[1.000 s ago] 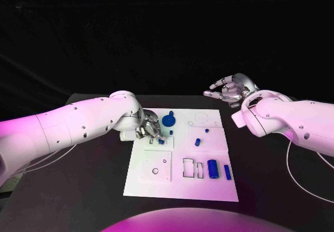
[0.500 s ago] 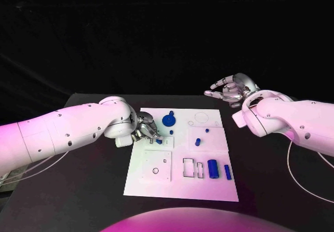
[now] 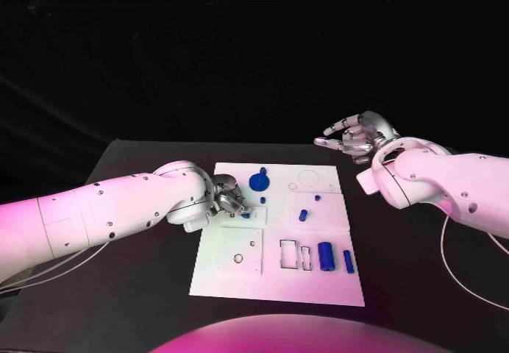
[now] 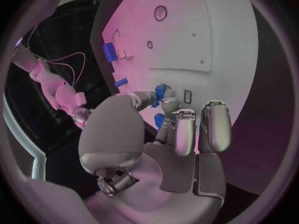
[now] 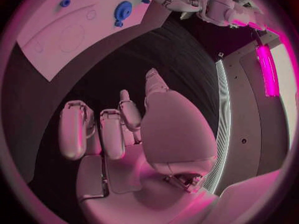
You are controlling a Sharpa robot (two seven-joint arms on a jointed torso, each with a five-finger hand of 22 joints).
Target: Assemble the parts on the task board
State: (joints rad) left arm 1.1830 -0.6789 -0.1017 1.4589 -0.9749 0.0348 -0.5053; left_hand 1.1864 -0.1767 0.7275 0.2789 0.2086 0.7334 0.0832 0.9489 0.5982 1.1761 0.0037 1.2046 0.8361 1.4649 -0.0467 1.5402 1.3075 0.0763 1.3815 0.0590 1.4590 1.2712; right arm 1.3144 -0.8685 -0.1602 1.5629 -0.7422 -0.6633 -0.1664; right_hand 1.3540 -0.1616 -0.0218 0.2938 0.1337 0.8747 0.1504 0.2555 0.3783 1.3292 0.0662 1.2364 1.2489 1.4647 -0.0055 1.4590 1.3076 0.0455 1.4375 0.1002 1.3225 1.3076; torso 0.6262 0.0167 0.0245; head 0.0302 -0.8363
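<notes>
The white task board (image 3: 271, 276) lies mid-table. My left hand (image 3: 226, 197) rests at the board's left edge, thumb and a finger pinching a small blue part (image 3: 245, 214) that sits on the board; the wrist view shows the same blue part (image 4: 161, 90) between those fingertips (image 4: 169, 104). A blue gear (image 3: 258, 182) stands just beyond it. A blue peg (image 3: 302, 215) stands mid-board, and a blue cylinder (image 3: 326, 256) and a thin bar (image 3: 347, 261) lie at the right. My right hand (image 3: 355, 136) hovers past the board's far right corner, fingers curled, holding nothing.
Outlined slots (image 3: 288, 254) and a round hole (image 3: 237, 258) mark the board's near half, and a ring outline (image 3: 307, 177) the far right. The black table (image 3: 138, 294) stretches wide on both sides. In the right wrist view the board (image 5: 56, 30) and gear (image 5: 122, 8) lie far off.
My left arm has swung lower and nearer over the table while its hand stays at the small blue part. The right hand has hardly moved.
</notes>
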